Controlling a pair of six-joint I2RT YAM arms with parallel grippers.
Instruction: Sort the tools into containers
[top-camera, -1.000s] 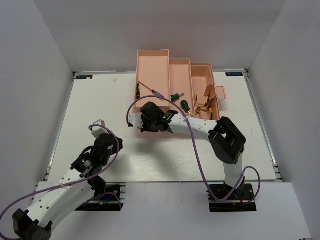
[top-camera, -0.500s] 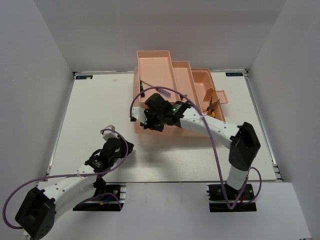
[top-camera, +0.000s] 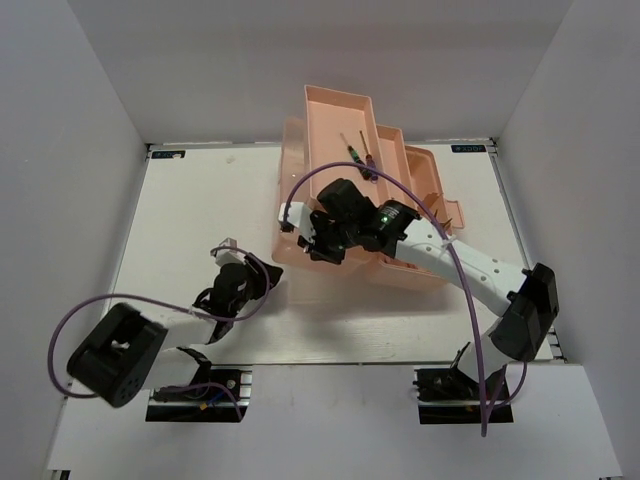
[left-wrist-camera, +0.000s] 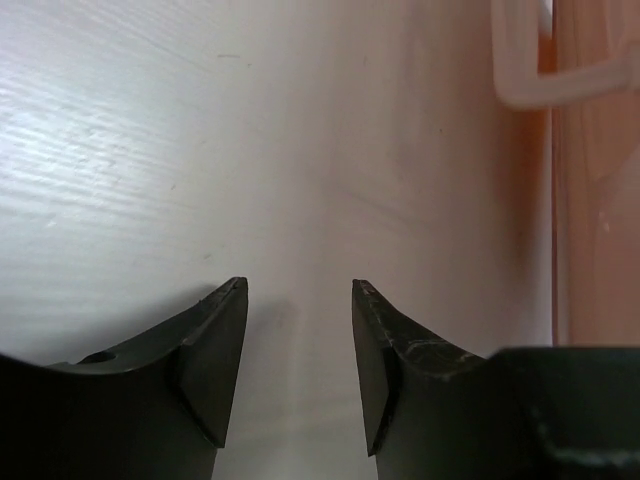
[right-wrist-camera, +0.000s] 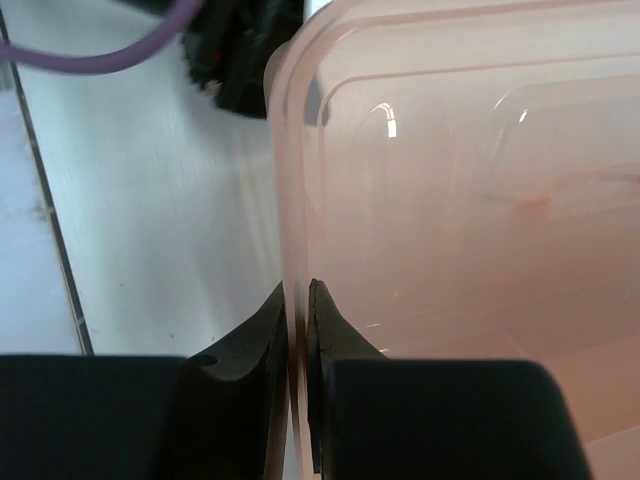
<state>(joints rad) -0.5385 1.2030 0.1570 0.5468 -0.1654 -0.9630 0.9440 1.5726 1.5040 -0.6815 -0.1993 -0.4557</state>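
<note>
The salmon-pink toolbox (top-camera: 410, 262) stands skewed at the table's back centre, its trays stacked in steps. Two slim screwdrivers (top-camera: 357, 157) lie in the upper tray (top-camera: 330, 115). Other tools show in the right-hand tray. My right gripper (top-camera: 322, 243) is shut on the toolbox's near-left wall; in the right wrist view the jaws (right-wrist-camera: 297, 295) pinch the thin rim of the toolbox (right-wrist-camera: 450, 200). My left gripper (top-camera: 265, 282) is open and empty, low over the table just left of the box. In the left wrist view (left-wrist-camera: 298, 290) the box's wall (left-wrist-camera: 595, 200) lies to the right.
The white table (top-camera: 200, 200) is walled on three sides. A pale handle loop (left-wrist-camera: 520, 70) on the box shows in the left wrist view. Purple cables loop over both arms. The right arm reaches across the table's right half.
The toolbox has swung and shifted, its trays still set out in steps. My right gripper moved with it. My left gripper moved right, toward the box's near-left corner.
</note>
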